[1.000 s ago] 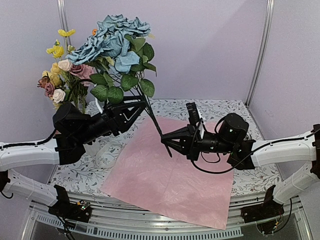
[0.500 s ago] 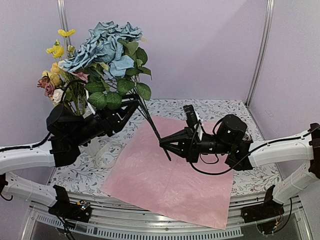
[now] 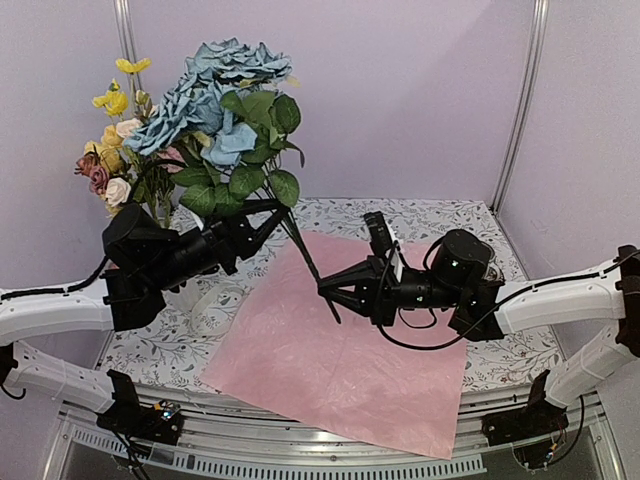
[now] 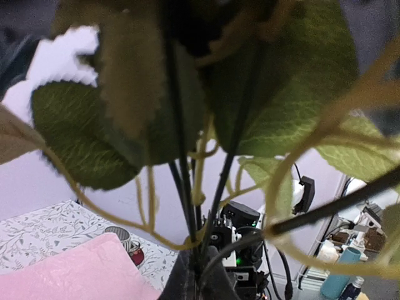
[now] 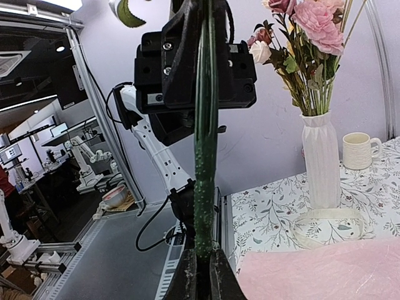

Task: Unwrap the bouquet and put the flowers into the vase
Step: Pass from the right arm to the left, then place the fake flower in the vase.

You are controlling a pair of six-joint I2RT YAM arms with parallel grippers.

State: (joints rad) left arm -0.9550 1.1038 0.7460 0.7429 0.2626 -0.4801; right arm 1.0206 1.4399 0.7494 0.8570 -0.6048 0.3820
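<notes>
Your left gripper (image 3: 283, 208) clamped on stems (image 3: 305, 250) of flowers (image 3: 215, 90), below leaves. Your right gripper (image 3: 325, 288) pinched shut on stem ends; pink paper (image 3: 340, 370) beneath it, vase (image 5: 322, 159) beyond.

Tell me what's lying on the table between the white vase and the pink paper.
The cream ribbon, in a loose loop, lies between the vase and the pink paper; the right wrist view shows it.

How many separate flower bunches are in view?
2. A blue-rose bunch is held aloft, its stems gripped by the right end effector. A pink, cream and yellow bunch stands in the white vase at rear left. Others may be hidden.
</notes>
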